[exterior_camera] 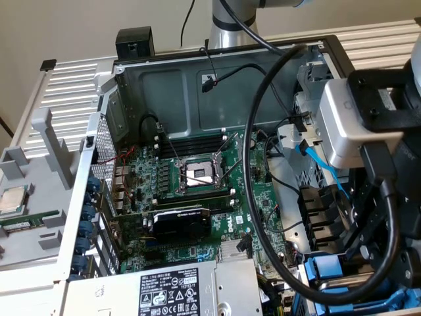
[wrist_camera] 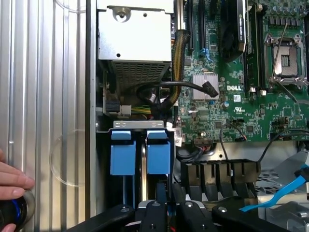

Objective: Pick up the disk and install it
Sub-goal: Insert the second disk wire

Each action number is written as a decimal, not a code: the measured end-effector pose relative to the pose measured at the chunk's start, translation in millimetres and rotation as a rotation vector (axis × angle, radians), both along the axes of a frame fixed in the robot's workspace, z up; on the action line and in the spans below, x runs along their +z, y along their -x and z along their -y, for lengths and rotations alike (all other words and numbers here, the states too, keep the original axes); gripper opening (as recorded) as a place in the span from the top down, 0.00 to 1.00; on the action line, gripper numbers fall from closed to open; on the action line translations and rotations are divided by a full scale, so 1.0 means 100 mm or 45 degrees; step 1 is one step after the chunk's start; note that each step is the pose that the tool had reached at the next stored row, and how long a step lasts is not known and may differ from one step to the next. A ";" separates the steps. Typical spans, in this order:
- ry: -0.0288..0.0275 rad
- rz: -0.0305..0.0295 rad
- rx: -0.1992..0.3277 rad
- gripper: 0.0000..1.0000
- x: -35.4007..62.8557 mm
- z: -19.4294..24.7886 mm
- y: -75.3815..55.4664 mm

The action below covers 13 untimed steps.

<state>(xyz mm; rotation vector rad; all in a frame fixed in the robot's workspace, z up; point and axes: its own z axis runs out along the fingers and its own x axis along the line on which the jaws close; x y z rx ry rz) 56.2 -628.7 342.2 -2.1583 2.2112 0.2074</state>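
Gripper: one, black, poised directly above the drive bay in the near right corner of the open computer case. Whether it is spread or closed cannot be told, and no grasp on anything can be confirmed.

Disk: one, identified by its bright blue carrier end. It sits upright in the drive bay, just below the gripper. By appearance it is already in its slot, though full seating cannot be judged.

Second blue carrier: one, standing just beside the disk in the same bay.

Task standing, as a judgement: pick-up appears complete and insertion is at or near its end. Release and final seating are not shown.

Other contents, counted:
- power-supply box: one, at the near edge of the case
- motherboard: one
- CPU socket: one, open and empty
- graphics card: one
- CPU chip: one, outside the case on the left
- light blue cable: one
- person's hand: one, resting on the ribbed table, well apart from the bay
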 end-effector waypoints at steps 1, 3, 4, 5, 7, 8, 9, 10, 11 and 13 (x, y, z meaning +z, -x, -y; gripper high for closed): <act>0.0000 0.0000 0.000 0.84 0.000 0.000 0.00; 0.0002 0.0000 0.000 0.84 0.001 0.000 0.00; 0.0004 0.0001 0.000 0.84 0.002 0.000 0.00; 0.0003 0.0002 0.000 0.84 0.002 0.000 0.00; 0.0003 0.0003 0.001 0.84 0.002 0.000 0.00; 0.0001 0.0003 0.001 0.84 0.002 0.000 0.00; 0.0001 0.0003 0.001 0.84 0.003 0.000 0.00; -0.0001 0.0004 0.001 0.84 0.003 0.000 0.00; -0.0004 0.0004 0.001 0.84 0.003 0.001 0.00; -0.0016 0.0003 0.001 0.84 0.002 0.001 0.00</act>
